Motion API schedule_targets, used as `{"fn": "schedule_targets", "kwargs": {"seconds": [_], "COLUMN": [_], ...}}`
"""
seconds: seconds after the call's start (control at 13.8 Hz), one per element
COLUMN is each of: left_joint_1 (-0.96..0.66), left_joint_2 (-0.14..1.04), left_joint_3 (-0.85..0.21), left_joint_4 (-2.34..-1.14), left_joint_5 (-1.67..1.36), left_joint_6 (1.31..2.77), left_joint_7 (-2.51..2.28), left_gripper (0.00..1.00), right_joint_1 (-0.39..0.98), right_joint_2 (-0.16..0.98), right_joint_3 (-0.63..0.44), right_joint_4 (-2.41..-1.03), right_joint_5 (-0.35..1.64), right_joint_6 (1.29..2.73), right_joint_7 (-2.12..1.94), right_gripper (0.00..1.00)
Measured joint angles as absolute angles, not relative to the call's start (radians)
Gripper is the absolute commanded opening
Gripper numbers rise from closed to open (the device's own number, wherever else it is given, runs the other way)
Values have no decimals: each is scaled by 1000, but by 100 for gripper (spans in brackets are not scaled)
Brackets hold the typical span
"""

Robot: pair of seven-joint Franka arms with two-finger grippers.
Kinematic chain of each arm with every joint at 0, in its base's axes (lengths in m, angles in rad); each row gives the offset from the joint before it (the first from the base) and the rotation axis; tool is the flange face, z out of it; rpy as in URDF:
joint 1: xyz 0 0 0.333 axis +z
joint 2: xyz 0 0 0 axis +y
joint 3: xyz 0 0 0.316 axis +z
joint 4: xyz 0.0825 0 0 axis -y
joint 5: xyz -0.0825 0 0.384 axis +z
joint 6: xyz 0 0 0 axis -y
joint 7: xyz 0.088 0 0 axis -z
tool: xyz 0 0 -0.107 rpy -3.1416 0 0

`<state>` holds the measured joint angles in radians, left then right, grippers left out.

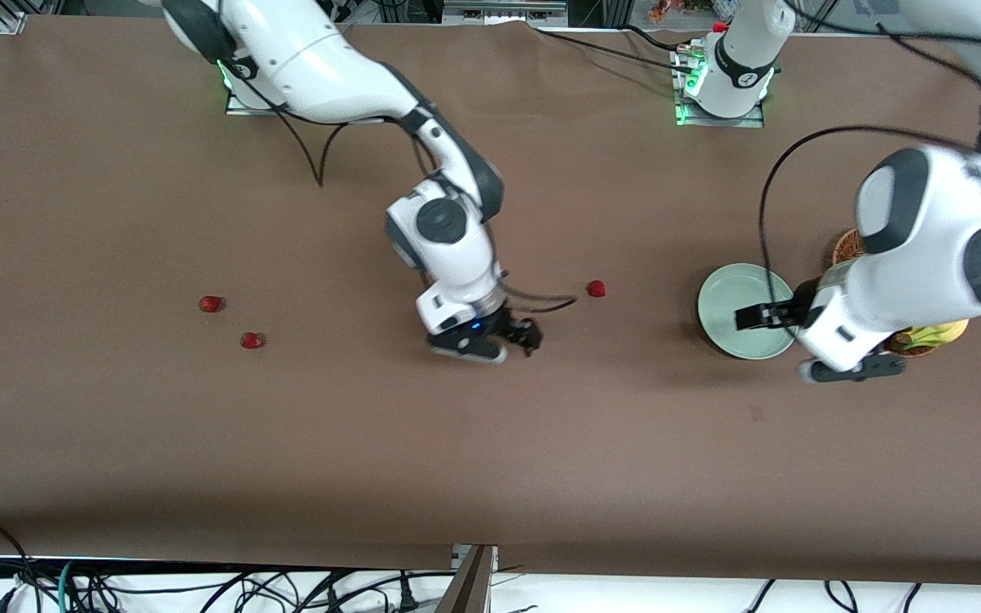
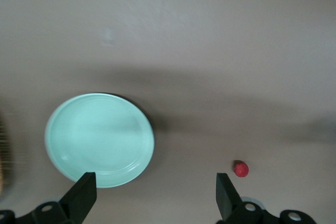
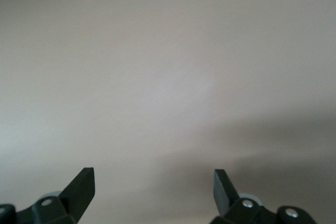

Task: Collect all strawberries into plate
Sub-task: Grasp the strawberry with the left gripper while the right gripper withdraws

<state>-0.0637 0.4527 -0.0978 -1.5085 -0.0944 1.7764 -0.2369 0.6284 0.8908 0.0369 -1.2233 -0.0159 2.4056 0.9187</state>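
Right gripper (image 1: 518, 334), fingers spread and empty, over bare brown table (image 1: 490, 460); left gripper (image 1: 754, 315), likewise spread and empty, moves high over the plate (image 1: 722, 294) area. One strawberry (image 1: 596, 289) lies between the grippers; two strawberries (image 1: 211, 303) (image 1: 252, 340) lie toward the right arm's end. Risk: small, rounded berries may roll or slip from smooth fingertips. Plate: glossy, shallow, mint-green.
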Motion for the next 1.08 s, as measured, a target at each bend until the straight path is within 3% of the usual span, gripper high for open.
{"fn": "schedule_targets", "kwargs": {"seconds": [0.29, 0.72, 1.08], "left_joint_1": [-154, -316, -355], "left_joint_2": [569, 626, 626], "left_joint_3": [-105, -109, -107], "left_joint_4": [-1572, -1750, -1848], "left_joint_5": [-135, -146, -146], "left_joint_6": [1844, 2293, 2326], "left_joint_7": [-310, -700, -783], "left_gripper": [100, 100, 96], "right_joint_1": [528, 469, 393], "right_joint_2": [865, 849, 841], "right_joint_3": [23, -126, -173], "right_joint_4": [-1225, -1226, -1228], "right_joint_5": [-17, -17, -17], "right_joint_6": [2215, 2042, 1943], "right_joint_7": [736, 420, 234], "right_gripper": [100, 100, 100]}}
